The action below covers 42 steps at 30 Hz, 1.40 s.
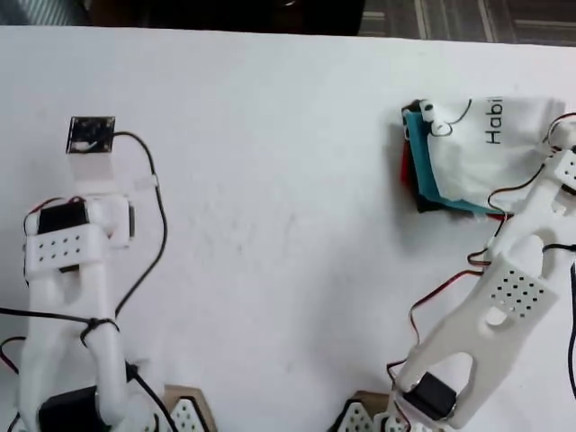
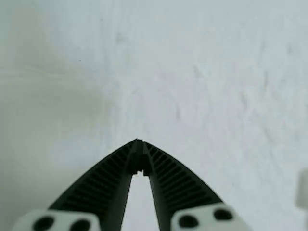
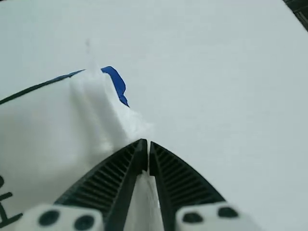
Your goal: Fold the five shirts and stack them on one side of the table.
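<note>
White table [image 1: 270, 225], with dark floor [image 1: 225, 11] beyond its far edge. Folded shirts [image 1: 421, 166] lie stacked near the right arm. The top white shirt [image 1: 486, 148] bears black lettering. The right gripper [image 3: 144, 144] pinches its edge. The left gripper [image 2: 138, 144] is closed, empty, above bare table.

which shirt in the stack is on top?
The white shirt with dark print: it covers the stack, while the teal shirt and red shirt only show as edges under it.
</note>
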{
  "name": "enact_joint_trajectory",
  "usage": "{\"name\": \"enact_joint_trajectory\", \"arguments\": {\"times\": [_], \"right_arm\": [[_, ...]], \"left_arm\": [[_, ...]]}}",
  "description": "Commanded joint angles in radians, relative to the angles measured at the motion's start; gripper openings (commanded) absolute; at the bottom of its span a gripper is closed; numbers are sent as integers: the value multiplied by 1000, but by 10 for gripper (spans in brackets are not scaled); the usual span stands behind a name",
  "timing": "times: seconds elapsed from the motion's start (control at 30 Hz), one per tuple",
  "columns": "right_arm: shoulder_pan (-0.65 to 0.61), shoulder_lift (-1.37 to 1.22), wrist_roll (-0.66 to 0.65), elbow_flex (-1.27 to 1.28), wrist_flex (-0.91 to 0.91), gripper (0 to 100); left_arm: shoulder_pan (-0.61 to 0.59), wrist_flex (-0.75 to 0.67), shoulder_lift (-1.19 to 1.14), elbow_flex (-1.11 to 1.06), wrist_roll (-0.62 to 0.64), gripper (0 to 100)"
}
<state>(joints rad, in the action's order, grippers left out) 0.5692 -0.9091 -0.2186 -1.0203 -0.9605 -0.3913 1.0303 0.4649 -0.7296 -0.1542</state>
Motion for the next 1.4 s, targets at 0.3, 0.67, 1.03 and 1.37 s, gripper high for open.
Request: {"name": "enact_joint_trajectory", "arguments": {"times": [0.3, 0.67, 1.03, 1.37], "right_arm": [[-205, 234, -2, -181, -458, 21], [-291, -36, -34, -193, -673, 21], [-318, -12, -115, -387, -737, 21], [-142, -114, -86, -597, -435, 21]], "left_arm": [[-5, -17, 29, 5, -12, 27], [-6, -17, 29, 8, -12, 27], [-2, -46, 29, 5, -12, 27], [-5, -44, 29, 4, -12, 27]]}}
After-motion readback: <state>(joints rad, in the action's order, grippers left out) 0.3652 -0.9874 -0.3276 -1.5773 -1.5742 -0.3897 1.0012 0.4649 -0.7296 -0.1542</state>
